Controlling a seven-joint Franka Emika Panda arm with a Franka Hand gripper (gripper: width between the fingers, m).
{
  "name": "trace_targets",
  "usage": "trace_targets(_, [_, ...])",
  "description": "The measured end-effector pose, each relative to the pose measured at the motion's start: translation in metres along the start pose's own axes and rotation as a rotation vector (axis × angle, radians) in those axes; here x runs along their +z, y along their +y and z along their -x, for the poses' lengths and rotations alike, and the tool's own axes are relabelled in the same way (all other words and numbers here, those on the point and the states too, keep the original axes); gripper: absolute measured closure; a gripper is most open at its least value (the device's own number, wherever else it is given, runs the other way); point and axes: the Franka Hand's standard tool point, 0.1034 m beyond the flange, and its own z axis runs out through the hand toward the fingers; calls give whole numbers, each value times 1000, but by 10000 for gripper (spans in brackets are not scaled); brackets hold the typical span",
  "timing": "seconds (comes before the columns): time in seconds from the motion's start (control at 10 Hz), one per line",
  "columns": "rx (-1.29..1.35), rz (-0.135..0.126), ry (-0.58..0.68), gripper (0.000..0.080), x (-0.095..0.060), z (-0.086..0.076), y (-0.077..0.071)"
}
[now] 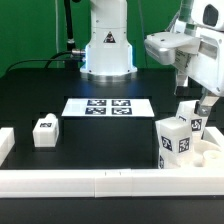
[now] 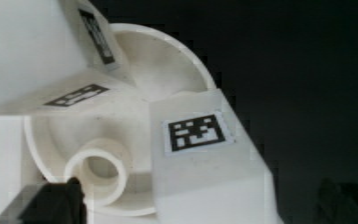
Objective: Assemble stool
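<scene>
The round white seat (image 1: 208, 152) lies at the exterior view's right, by the front border bar. Two tagged white legs stand on it: one nearer (image 1: 172, 140), one behind (image 1: 192, 120). A third leg (image 1: 45, 131) lies alone at the exterior view's left. My gripper (image 1: 195, 97) hangs just above the rear leg. In the wrist view the seat (image 2: 158, 60) shows a screw hole (image 2: 101, 170). A tagged leg (image 2: 197, 132) runs between my dark fingertips (image 2: 51, 205), with a gap on each side. The gripper (image 2: 197, 208) is open. A second leg (image 2: 51, 60) stands beside it.
The marker board (image 1: 108, 105) lies in the middle of the black table. A long white border bar (image 1: 100, 182) runs along the front and a short one (image 1: 5, 145) stands at the exterior view's left. The robot base (image 1: 108, 50) is at the back.
</scene>
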Motion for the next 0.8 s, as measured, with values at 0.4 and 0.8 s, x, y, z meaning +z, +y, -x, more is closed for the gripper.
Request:
trace_targets(0.4, [9,-14,-2,246,9,3,-2])
trace_targets(0.8, [66,-16,-3,465,11,6,-2])
